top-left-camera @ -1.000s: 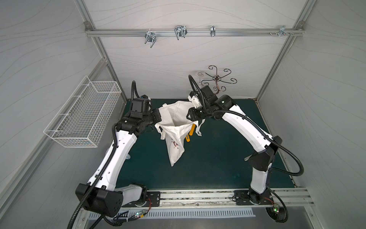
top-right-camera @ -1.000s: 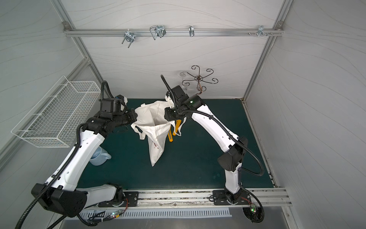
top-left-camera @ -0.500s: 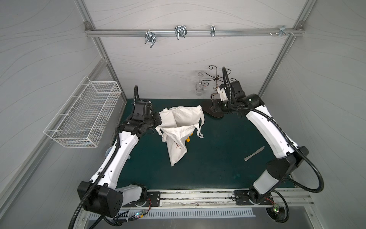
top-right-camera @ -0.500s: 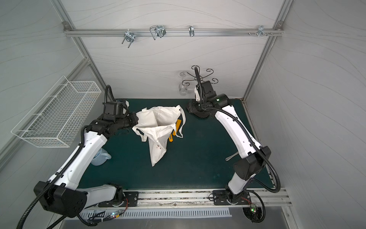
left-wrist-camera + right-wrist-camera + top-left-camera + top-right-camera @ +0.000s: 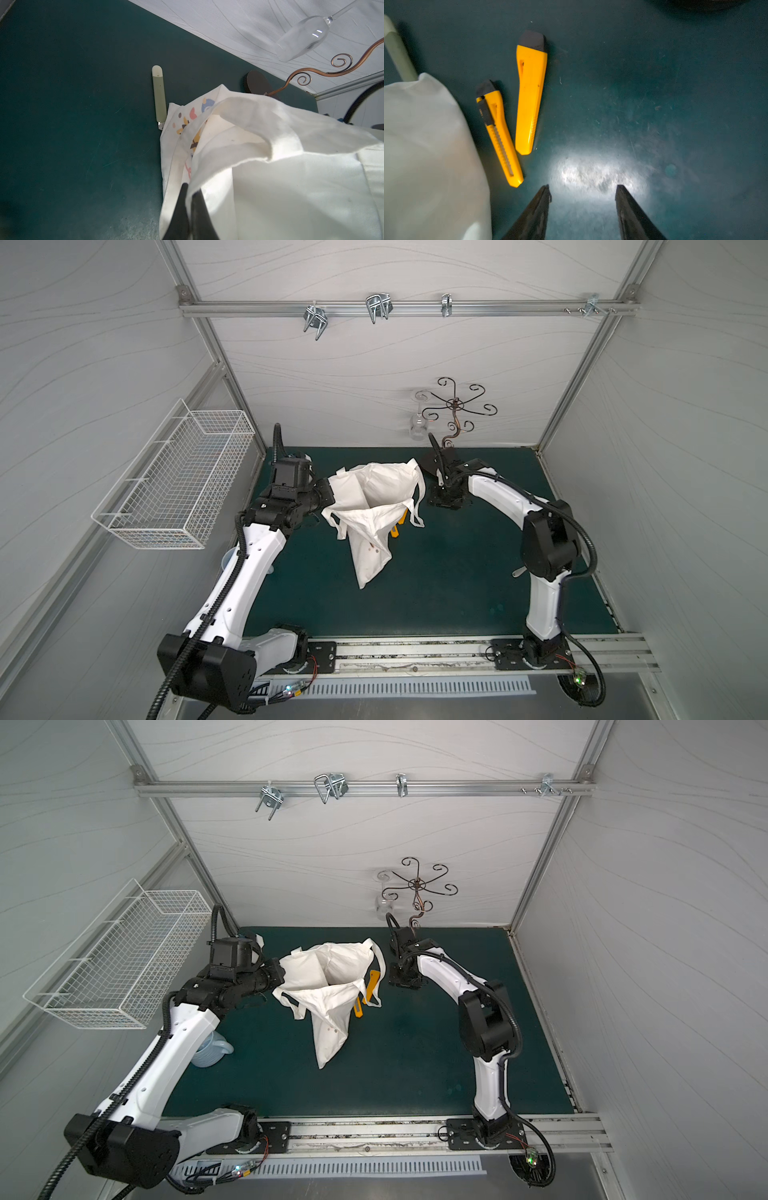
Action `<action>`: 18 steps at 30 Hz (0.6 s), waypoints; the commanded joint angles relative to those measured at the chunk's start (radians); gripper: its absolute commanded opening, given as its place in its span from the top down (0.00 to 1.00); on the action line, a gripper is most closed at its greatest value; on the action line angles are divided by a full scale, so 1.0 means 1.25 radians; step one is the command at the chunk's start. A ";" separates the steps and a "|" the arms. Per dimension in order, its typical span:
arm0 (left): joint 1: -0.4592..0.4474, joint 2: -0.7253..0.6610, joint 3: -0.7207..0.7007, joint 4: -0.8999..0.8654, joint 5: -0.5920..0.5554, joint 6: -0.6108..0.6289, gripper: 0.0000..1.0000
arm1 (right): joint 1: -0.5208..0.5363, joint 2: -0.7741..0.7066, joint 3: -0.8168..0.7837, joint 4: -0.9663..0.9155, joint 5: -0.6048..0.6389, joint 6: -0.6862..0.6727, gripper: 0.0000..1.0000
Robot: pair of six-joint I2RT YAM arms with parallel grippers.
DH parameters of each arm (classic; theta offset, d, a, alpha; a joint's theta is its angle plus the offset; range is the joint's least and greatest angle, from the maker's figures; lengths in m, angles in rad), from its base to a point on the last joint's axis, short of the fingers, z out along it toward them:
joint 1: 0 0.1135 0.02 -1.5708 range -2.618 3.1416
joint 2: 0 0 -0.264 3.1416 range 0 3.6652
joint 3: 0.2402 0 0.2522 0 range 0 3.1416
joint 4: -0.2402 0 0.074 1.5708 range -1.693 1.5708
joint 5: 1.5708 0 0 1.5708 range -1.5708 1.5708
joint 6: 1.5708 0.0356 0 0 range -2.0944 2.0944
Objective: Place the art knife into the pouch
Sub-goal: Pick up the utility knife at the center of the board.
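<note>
Over the green mat, the left gripper pinches the rim of the bag; the right gripper hangs open, empty, near a slim knife and a wide knife, both yellow.

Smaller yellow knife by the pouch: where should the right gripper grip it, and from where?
Probably mid-handle of the smaller knife, jaws across its narrow width, from above: it lies flat on the mat, with pouch and larger knife close alongside.
</note>
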 commanded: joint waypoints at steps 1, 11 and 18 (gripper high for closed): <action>0.008 -0.023 0.004 0.020 -0.007 -0.005 1.00 | 0.030 0.065 0.058 0.034 0.005 0.026 0.44; 0.008 -0.029 -0.013 0.030 0.011 -0.012 1.00 | 0.099 0.215 0.217 -0.002 0.073 0.050 0.41; 0.008 -0.029 -0.010 0.034 0.019 -0.013 1.00 | 0.113 0.284 0.291 -0.034 0.127 0.068 0.41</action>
